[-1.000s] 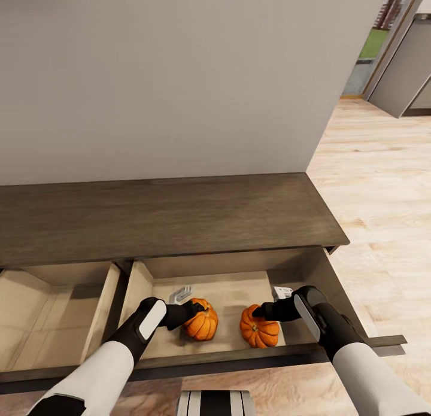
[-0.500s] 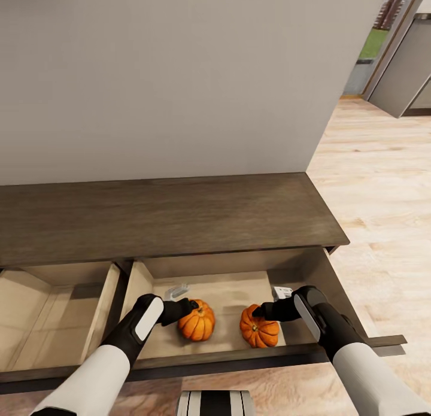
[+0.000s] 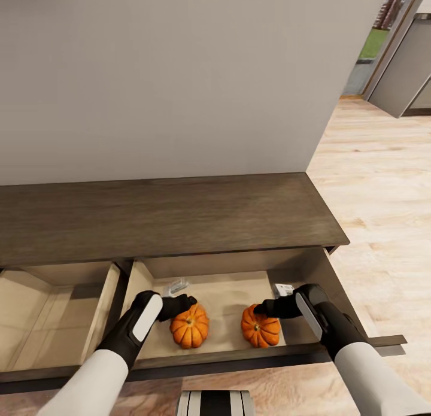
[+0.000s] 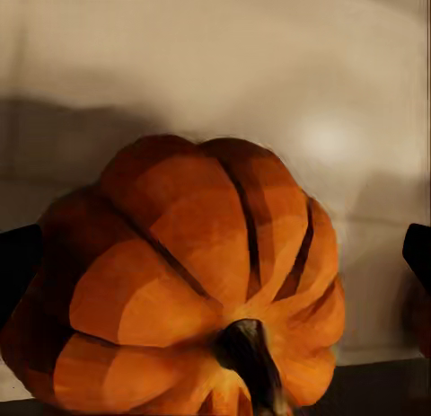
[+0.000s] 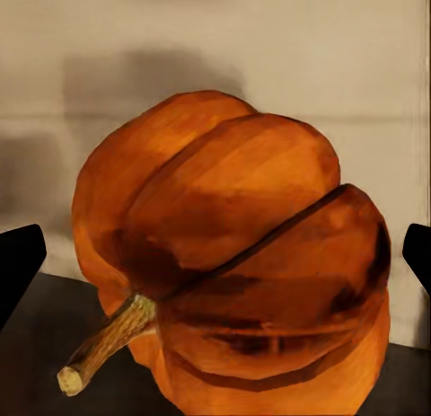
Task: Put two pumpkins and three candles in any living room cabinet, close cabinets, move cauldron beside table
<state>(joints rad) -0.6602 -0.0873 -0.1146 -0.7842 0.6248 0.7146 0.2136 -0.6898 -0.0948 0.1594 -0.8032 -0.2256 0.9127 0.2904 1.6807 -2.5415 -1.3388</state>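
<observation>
1. I see both pumpkins on the pale floor of the open right-hand drawer [image 3: 230,296] of the cabinet [image 3: 161,215].
2. My left gripper [image 3: 179,302] sits at 11 o'clock of the left pumpkin [image 3: 190,326]; its fingertips [image 4: 18,263] stand wide apart, holding nothing.
3. My right gripper [image 3: 263,310] hangs just above the right pumpkin [image 3: 260,326], spread wide, clear of it.
4. The neighbouring drawer [image 3: 54,308] at 9 o'clock is open too.

Open drawer [image 3: 157,281] of dark-brown cabinet [image 3: 161,215], two orange pumpkins [image 3: 189,326] [image 3: 261,327] side by side on its pale floor
</observation>
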